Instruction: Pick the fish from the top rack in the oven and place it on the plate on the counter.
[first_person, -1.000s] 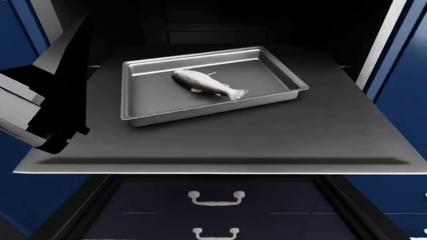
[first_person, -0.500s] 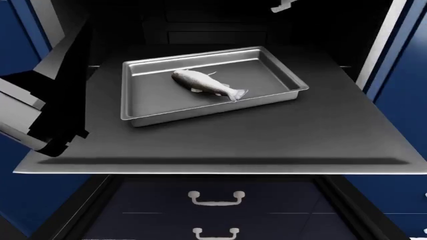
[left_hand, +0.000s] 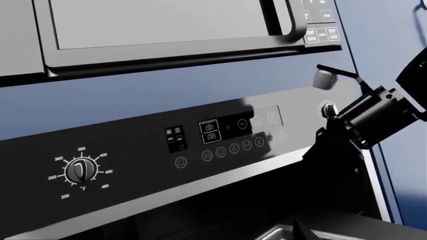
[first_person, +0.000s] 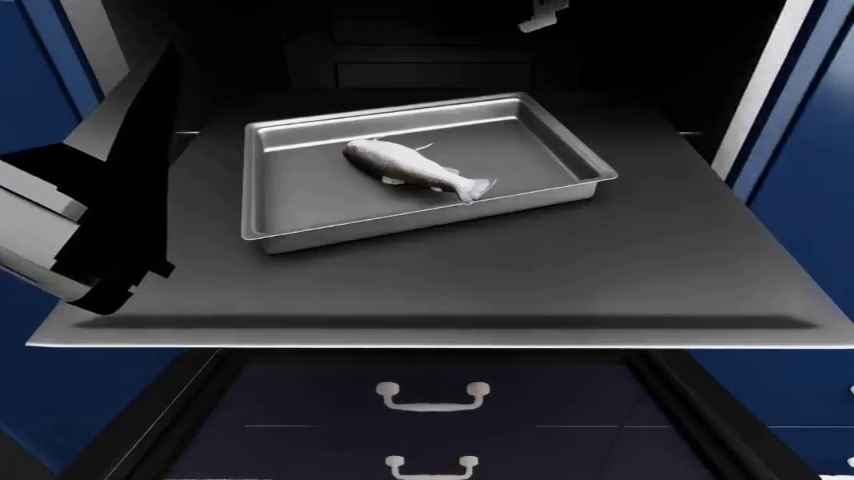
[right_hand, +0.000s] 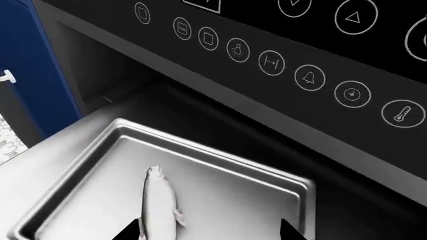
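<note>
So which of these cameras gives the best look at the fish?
The head view: the whole fish lies in plain sight in the steel tray. The right wrist view shows it closer but cut off at the picture's edge. The left wrist view misses it.

From the left wrist cam we're looking up at the oven (left_hand: 220, 150) and its black control panel: a temperature dial (left_hand: 81, 170) marked 200 to 480 °F sits at one end, with a cluster of round touch buttons (left_hand: 227, 148) and small displays further along. Above it we can see a microwave door (left_hand: 160, 30) with a dark handle, set in blue cabinetry. The other arm (left_hand: 373, 117) pokes in at the panel's far end, and a corner of the steel tray (left_hand: 280, 234) just peeks out of the dark cavity below.
</note>
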